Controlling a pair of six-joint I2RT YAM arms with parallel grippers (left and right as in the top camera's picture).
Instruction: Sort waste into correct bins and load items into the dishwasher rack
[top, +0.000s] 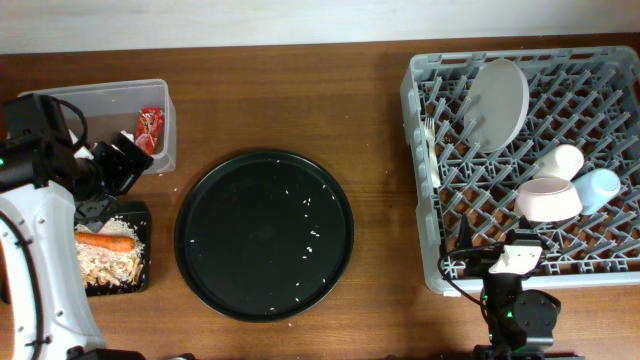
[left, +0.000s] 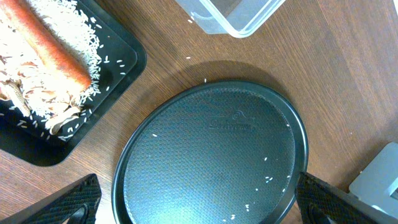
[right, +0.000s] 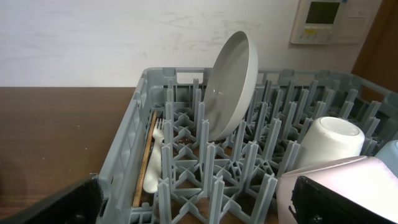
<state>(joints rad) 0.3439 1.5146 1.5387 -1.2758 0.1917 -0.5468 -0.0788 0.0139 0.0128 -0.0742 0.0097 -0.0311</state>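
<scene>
Left tool, jaws spread, faces round tray.

No lettering is reading clearly anywhere. The round black tray is carrying an embossed mark at its middle, too faint to make out. The wall panel is showing print too blurred to read.

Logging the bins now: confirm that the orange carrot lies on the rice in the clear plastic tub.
Not right. The carrot does lie on the rice, but in the flat black tray, not the clear tub. The tub holds the red wrapper. The overhead view shows this plainly.
</scene>
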